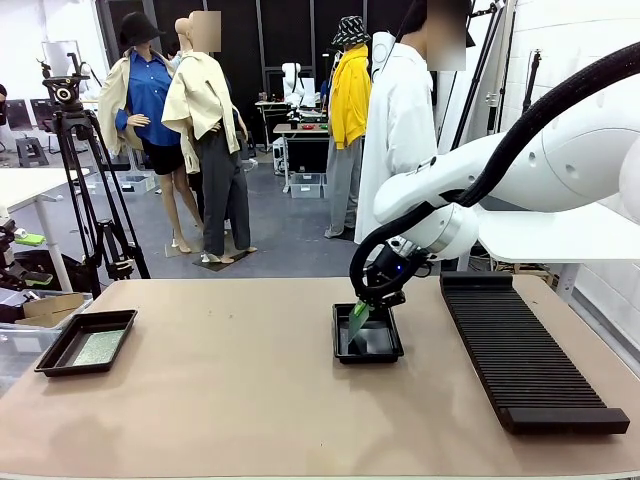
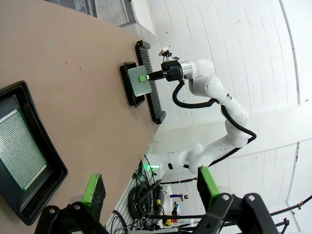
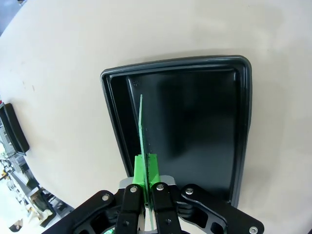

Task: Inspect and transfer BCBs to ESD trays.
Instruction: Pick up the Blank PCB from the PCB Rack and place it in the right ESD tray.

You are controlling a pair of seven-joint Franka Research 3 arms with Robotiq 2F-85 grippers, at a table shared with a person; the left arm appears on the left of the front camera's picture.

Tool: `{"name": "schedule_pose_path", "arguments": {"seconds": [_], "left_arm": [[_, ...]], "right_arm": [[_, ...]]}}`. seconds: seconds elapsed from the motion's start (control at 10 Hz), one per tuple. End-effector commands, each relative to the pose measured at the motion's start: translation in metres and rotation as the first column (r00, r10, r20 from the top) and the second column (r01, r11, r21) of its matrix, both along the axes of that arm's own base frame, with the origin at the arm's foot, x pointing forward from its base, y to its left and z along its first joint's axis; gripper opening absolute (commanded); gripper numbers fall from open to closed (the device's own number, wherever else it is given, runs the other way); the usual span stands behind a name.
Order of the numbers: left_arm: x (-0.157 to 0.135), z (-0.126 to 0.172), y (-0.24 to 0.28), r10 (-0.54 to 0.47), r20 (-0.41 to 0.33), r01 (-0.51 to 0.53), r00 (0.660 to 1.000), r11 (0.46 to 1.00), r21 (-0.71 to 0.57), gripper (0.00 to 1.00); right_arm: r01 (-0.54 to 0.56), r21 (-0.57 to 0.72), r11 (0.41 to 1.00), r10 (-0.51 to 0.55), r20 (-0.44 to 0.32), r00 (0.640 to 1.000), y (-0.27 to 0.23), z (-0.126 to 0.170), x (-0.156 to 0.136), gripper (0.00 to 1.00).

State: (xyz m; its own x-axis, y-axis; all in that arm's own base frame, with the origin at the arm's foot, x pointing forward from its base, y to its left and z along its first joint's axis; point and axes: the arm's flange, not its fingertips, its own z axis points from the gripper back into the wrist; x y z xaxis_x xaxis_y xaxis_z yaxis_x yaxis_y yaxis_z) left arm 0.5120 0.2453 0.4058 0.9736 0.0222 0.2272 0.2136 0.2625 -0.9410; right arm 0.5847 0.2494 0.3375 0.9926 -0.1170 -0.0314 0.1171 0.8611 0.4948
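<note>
BCB (image 3: 142,126) is pinched on edge in the right jaws, with the green pads (image 3: 152,168) pressed tight on its near end. It's hanging right over the middle ESD tray (image 3: 246,122).

In the right wrist view I'm looking straight down the thin edge. The board runs out from the jaws toward the tray floor, its plane lined up with the tray wall it sits closest to, so it's off-centre. In the front view it leans, with the lower end dipping inside the tray. I can't tell if it's touching the floor yet.

My guess is the next move turns on tipping that face over toward the open side of the tray, so it drops flat instead of wedging against the wall.

Left jaws are spread wide with nothing between them, near the other ESD tray (image 2: 53,168), which already has a second BCB (image 2: 19,146) lying flat in it. The right arm is the one on the job, and the left is well apart. The ribbed rack (image 1: 520,350) sits just beside the middle tray on the worktop (image 1: 250,410).

No brand, label or print I can read anywhere.
</note>
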Motion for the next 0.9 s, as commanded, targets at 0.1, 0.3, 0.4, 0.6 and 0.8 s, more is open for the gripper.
{"name": "schedule_pose_path", "arguments": {"seconds": [0.1, 0.3, 0.4, 0.6, 0.8], "left_arm": [[-0.0005, 0.0016, 0.0002, -0.003, 0.005, 0.003, 1.0, 1.0, -0.001, 1.0], [-0.0005, 0.0016, 0.0002, -0.003, 0.005, 0.003, 1.0, 1.0, -0.001, 1.0], [-0.0005, 0.0016, 0.0002, -0.003, 0.005, 0.003, 1.0, 1.0, -0.001, 1.0], [-0.0005, 0.0016, 0.0002, -0.003, 0.005, 0.003, 1.0, 1.0, -0.001, 1.0], [-0.0005, 0.0016, 0.0002, -0.003, 0.005, 0.003, 1.0, 1.0, -0.001, 1.0]], "right_arm": [[0.0, 0.0, 1.0, 0.0, 0.0, 1.0, 0.0, 0.0, 0.0, 0.0], [0.0, 0.0, 1.0, 0.0, 0.0, 1.0, 0.0, 0.0, 0.0, 0.0], [0.0, 0.0, 1.0, 0.0, 0.0, 1.0, 0.0, 0.0, 0.0, 0.0], [0.0, 0.0, 1.0, 0.0, 0.0, 1.0, 0.0, 0.0, 0.0, 0.0], [0.0, 0.0, 1.0, 0.0, 0.0, 1.0, -0.0004, 0.0001, 0.0001, 0.0]]}}
